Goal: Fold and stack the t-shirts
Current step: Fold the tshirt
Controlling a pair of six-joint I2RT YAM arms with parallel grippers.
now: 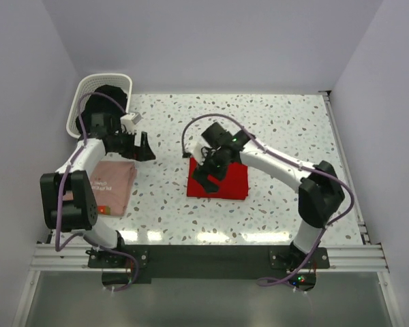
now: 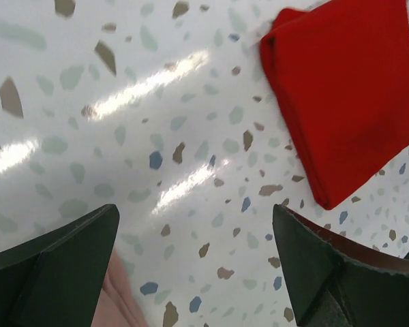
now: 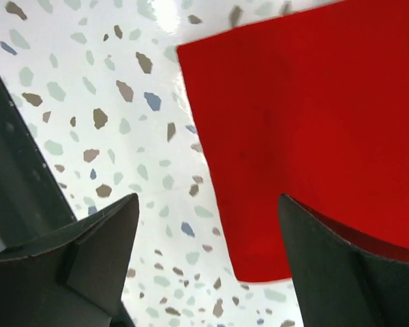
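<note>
The red t-shirt (image 1: pixel 221 180) lies folded into a square at the table's middle. My right gripper (image 1: pixel 206 176) hovers over its front edge, open. In the right wrist view the right gripper (image 3: pixel 208 204) straddles that edge: one finger over the red t-shirt (image 3: pixel 313 116), the other over bare table, nothing held. The pink t-shirt (image 1: pixel 112 185) lies folded at the left. My left gripper (image 1: pixel 146 146) is open just beyond its far right corner. The left wrist view shows the left gripper (image 2: pixel 194 218) over bare table, with the pink t-shirt (image 2: pixel 116 300) at the bottom and the red t-shirt (image 2: pixel 347 95) at the upper right.
A white basket (image 1: pixel 82 92) with dark contents stands at the back left corner, right behind the left arm. The speckled table (image 1: pixel 279 129) has walls close on the left, back and right. A metal rail runs along its right edge.
</note>
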